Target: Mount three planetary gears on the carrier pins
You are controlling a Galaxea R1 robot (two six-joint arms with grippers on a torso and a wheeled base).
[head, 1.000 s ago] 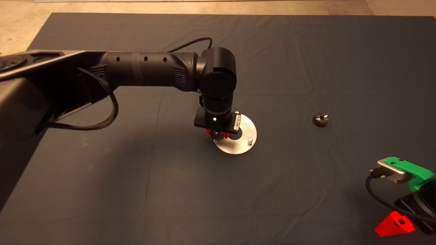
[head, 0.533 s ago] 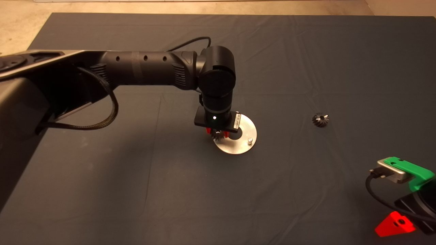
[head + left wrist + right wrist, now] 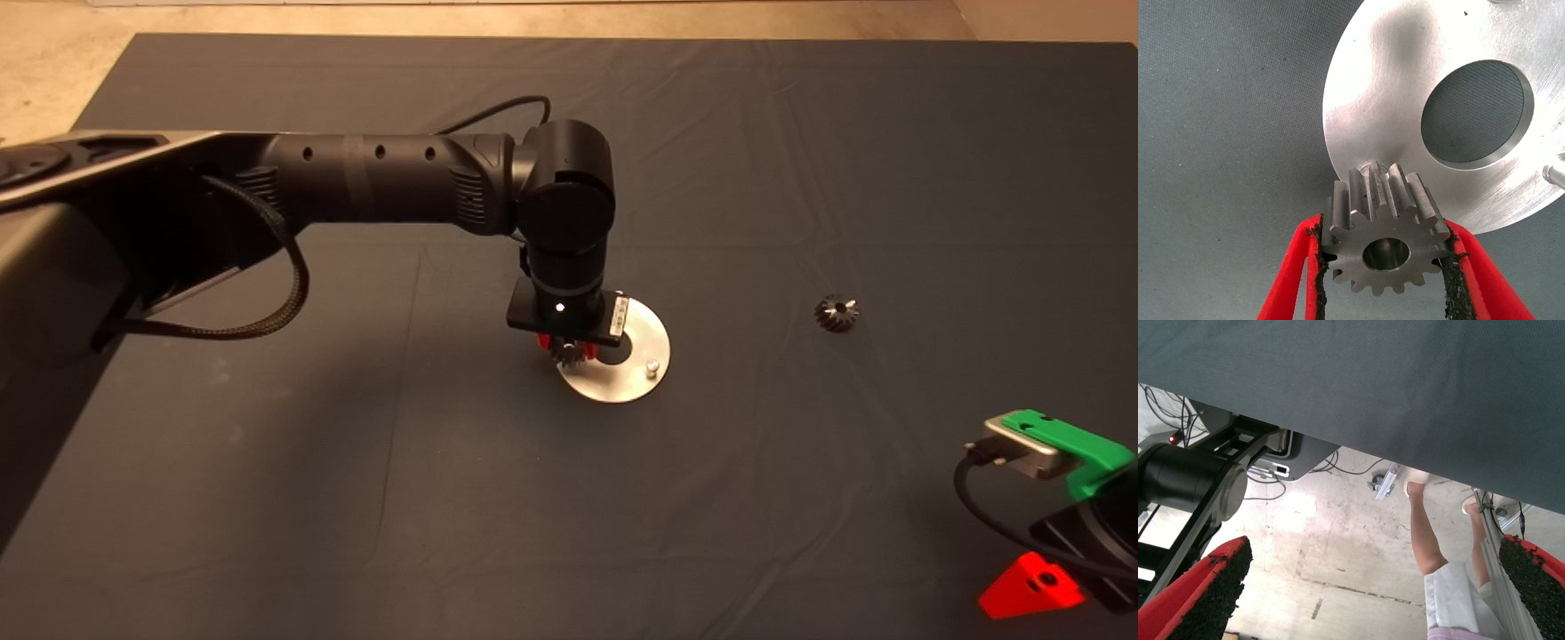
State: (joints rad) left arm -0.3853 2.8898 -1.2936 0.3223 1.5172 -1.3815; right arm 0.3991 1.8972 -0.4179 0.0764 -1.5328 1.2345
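Planetary gear (image 3: 1383, 241), clamped between our left gripper's (image 3: 1385, 267) fingers, had shifted slightly near the half-hidden carrier pin (image 3: 1373, 168) since a second earlier; it now hung still, not yet seated. Our right gripper (image 3: 1371, 600) sat parked at the mat's (image 3: 267, 498) lower right, wide open and empty.

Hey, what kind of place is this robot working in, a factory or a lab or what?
Probably a robotics lab or test room, not a factory line. A plain dark mat covers the table, loose cables lie on a bare concrete floor, and a person's legs stand nearby. Only a metal disc and small gears are laid out.
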